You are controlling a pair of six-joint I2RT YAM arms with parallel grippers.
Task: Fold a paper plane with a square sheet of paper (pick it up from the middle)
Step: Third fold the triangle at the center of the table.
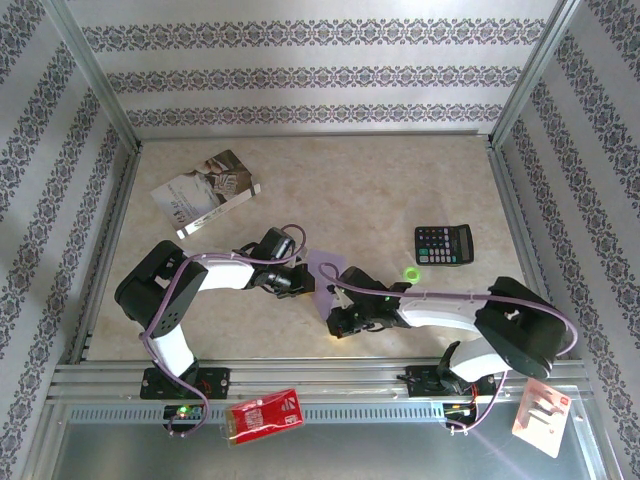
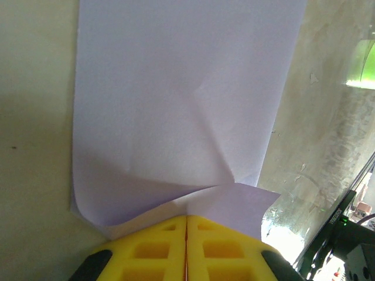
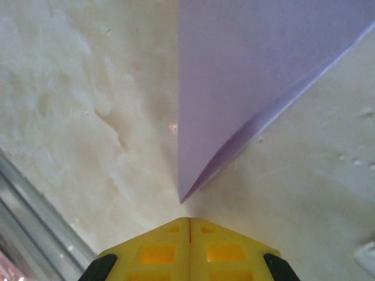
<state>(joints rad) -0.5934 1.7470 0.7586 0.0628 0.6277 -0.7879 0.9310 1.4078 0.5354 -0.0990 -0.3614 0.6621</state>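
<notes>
Our left pincer (image 2: 186,218) clamps the square sheet of paper (image 2: 176,105); the right pincer (image 3: 189,220), clenched empty, sits just before its corner. Tugging, we could tear it.

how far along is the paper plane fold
Early. Done: the paper shows creases and a folded flap. In hand: left tool, shut, seems to pinch its near edge; right tool shut just short of a corner. Left: pointed nose and wings.

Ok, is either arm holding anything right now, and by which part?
The left gripper seems to pinch the square sheet of paper at its near, curled-up edge. The right gripper has its jaws shut on nothing.
</notes>
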